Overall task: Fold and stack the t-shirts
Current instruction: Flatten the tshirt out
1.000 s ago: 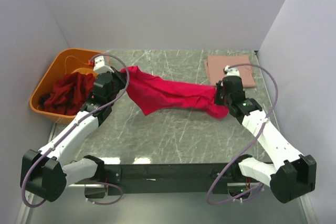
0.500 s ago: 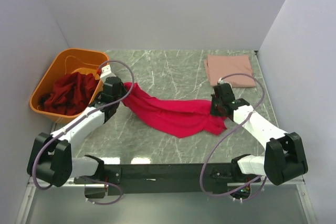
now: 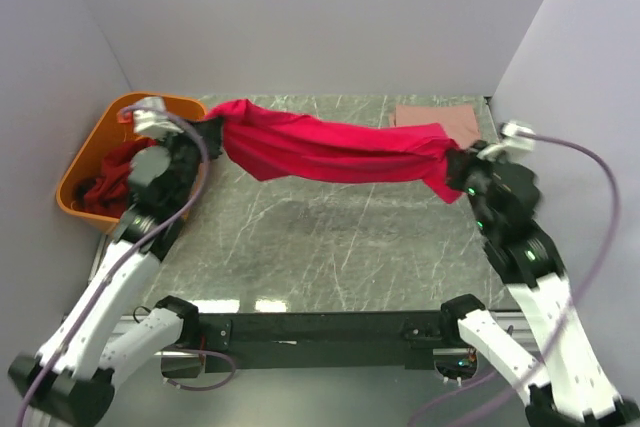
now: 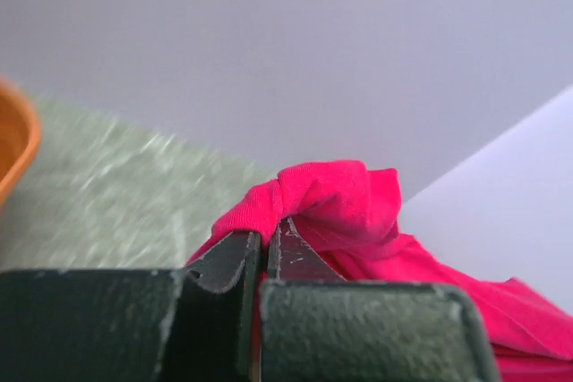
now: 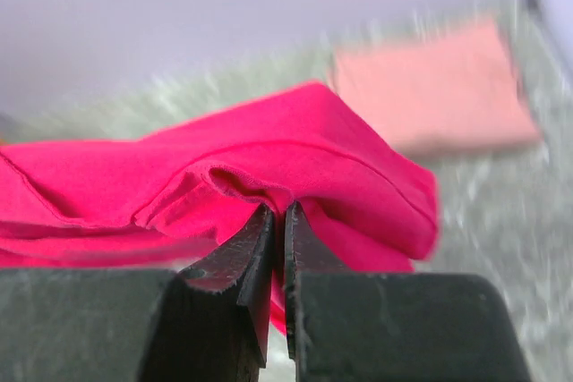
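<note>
**Above the desk's far half: crimson-pink t-shirt strung between two arms**

Item: crimson-pink t-shirt (image 3: 335, 152), gathered into a thick band. It appears lifted off the desk (image 3: 330, 247), with its shadow lying beneath it.

Long axis: left to right, from just beside the orange tub (image 3: 75, 172) to just in front of the folded salmon-pink t-shirt (image 3: 445, 115).

Left jaws: pressed together on a bunched corner at the band's left end. The cloth runs away to their right.

Right jaws: pinching a fold at the right end. The cloth runs away to their left.

Nearer arm: neither, as each holds one end.

Pose: left arm (image 3: 120, 267) and right arm (image 3: 545, 307) both reach far forward and outward, with wrists high.

Other stock: maroon t-shirts (image 3: 105, 182) heaped in the tub.

Judgement: laying the shirt flat will likely depend on keeping this cross-desk axis and even tension.
</note>
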Robot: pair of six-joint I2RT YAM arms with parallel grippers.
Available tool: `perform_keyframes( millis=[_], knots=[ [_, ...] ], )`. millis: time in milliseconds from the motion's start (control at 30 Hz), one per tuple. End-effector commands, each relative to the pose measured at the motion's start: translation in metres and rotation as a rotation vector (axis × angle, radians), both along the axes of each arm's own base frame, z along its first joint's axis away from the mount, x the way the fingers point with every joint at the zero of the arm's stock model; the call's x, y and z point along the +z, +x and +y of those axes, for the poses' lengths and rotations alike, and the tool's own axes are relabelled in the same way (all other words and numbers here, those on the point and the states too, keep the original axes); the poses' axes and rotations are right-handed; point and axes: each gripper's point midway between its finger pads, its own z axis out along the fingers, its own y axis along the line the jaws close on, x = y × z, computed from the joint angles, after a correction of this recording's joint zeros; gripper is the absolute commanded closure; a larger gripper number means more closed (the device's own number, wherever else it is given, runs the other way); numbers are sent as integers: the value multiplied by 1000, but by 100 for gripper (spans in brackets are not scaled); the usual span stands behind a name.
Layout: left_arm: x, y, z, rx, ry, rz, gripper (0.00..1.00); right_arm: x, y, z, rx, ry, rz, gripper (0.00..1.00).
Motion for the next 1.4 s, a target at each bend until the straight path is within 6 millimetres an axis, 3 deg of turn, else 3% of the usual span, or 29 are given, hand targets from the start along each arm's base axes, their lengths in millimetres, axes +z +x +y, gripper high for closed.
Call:
perform_keyframes(
  millis=[0,67,167,267,367,400,467,500,533,567,600,633,667,700,733,767,833,900,933,967,1033,1067,1133,1167,1233,1267,1367],
  knots=[
    [75,-38,4,-59,-77,-193,99,68,-34,-7,38,25,-212,100],
    [81,-49,8,-57,-88,-204,99,87,-56,-8,70,53,-290,100],
    [91,-59,8,-76,-104,-222,99,91,-73,-11,83,75,-325,99],
    [79,-41,5,-54,-99,-161,99,77,-68,-20,23,76,-288,99],
    [47,0,1,8,-65,-43,99,40,-49,-32,-90,59,-172,99],
    [17,27,-1,50,-33,39,99,17,-34,-30,-112,45,-124,99],
    [-12,54,1,100,-6,137,99,-11,-14,-24,-108,27,-78,98],
    [-53,80,-6,105,33,236,99,-18,-1,-19,-99,30,-82,98],
    [-70,93,-9,103,47,276,99,-57,19,-19,-112,-3,25,97],
    [-75,109,-9,101,51,292,97,-74,30,-11,-66,8,75,92],
    [-116,129,-15,94,82,385,86,-86,44,-8,-49,20,108,85],
    [-133,139,-16,90,91,426,73,-118,65,-9,-49,27,217,71],
    [-123,154,-16,95,75,420,52,-130,74,-12,-35,79,274,51],
    [-159,157,-19,87,106,538,42,-151,85,-14,-53,80,377,36],
    [-159,162,-21,81,106,547,18,-159,87,-16,-72,75,422,32],
    [-157,163,-24,65,110,544,1,-165,88,-17,-81,75,452,16],
    [-148,158,-25,49,93,499,1,-172,83,-15,-86,97,461,15],
    [-154,137,-22,43,77,506,0,-174,72,-19,-113,116,458,14],
    [-161,127,-20,42,73,534,1,-175,68,-20,-130,128,461,14],
    [-180,111,-20,36,67,585,1,-177,62,-22,-143,130,473,14],
    [-184,89,-17,34,54,613,0,-188,44,-28,-184,131,518,14],
    [-210,67,-17,33,56,682,1,-191,38,-29,-201,143,530,14],
    [-214,44,-16,35,36,696,1,-203,21,-33,-235,158,566,14],
    [-236,24,-12,46,19,754,1,-205,17,-33,-240,166,570,14],
    [-234,6,-16,12,-17,746,1,-216,7,-32,-237,186,589,14],
    [-248,-8,-16,3,-22,779,1,-219,4,-27,-213,204,600,14],
    [-266,-37,-25,-49,-29,840,1,-236,-2,-28,-230,228,634,14]
  ],
)
